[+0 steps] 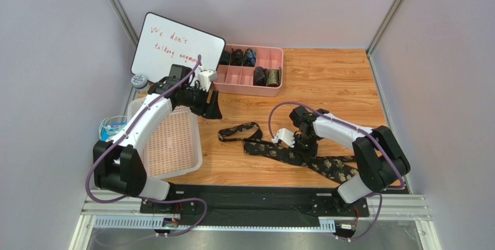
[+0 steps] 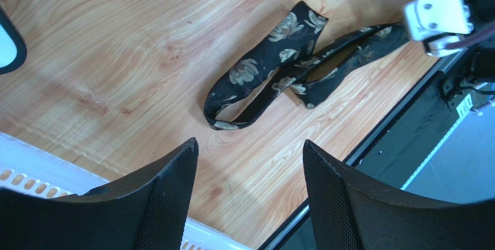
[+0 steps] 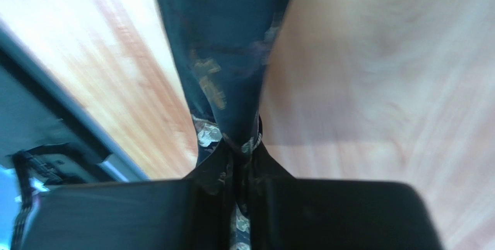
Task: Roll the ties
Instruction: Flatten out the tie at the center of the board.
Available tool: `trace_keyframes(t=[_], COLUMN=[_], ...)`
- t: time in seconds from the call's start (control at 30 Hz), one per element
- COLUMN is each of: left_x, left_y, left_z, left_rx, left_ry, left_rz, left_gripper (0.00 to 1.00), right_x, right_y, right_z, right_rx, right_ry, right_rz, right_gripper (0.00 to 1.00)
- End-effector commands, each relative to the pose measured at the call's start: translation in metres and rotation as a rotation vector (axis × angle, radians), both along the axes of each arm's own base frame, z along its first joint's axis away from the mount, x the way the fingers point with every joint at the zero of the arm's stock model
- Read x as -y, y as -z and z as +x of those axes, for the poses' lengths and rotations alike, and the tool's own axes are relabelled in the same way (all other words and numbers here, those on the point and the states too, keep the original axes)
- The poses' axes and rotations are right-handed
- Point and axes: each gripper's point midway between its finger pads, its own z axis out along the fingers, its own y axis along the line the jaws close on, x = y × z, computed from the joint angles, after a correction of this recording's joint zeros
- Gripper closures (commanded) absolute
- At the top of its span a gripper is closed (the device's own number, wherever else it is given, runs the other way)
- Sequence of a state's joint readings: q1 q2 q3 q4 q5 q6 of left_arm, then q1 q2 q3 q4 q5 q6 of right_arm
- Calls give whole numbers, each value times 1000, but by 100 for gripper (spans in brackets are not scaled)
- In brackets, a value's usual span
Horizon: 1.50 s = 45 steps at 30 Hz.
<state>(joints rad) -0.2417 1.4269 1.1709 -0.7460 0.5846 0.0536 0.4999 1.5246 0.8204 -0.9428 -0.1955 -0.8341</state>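
Red handwriting runs across the whiteboard (image 1: 177, 47), which leans at the counter's far left corner. The upper line reads "We don't". The lower line reads "talking anymo", and its last letters are hidden behind a purple cable (image 1: 199, 61). No other writing can be read.

The tie (image 2: 255, 70) is black with olive-gold flowers, the tray (image 1: 250, 91) pink, the table (image 1: 331, 82) light woodgrain.

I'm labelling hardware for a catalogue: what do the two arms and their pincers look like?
The left arm and right arm have white link shells, black joints and a looping purple cable each. The left pincer and right pincer have black wedge-shaped fingers, finely textured.
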Motion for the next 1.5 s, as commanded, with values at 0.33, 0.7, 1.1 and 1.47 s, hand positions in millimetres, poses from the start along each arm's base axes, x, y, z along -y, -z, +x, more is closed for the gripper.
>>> trace_keyframes(t=[0.33, 0.7, 1.1, 1.47], left_x=[18, 80, 138, 127], left_y=[-21, 20, 91, 72], left_z=[-20, -72, -42, -17], left_rx=[153, 569, 760, 537], left_ry=[258, 834, 1250, 1179], left_rz=[-34, 122, 302, 381], left_gripper=[29, 28, 27, 100], right_x=[79, 104, 98, 99], right_y=[-105, -29, -28, -56], right_z=[117, 65, 67, 96], right_rx=[1165, 1073, 1053, 1219], right_ry=[-99, -203, -191, -170], right_rz=[-326, -362, -327, -359], right_gripper=[100, 100, 100, 100])
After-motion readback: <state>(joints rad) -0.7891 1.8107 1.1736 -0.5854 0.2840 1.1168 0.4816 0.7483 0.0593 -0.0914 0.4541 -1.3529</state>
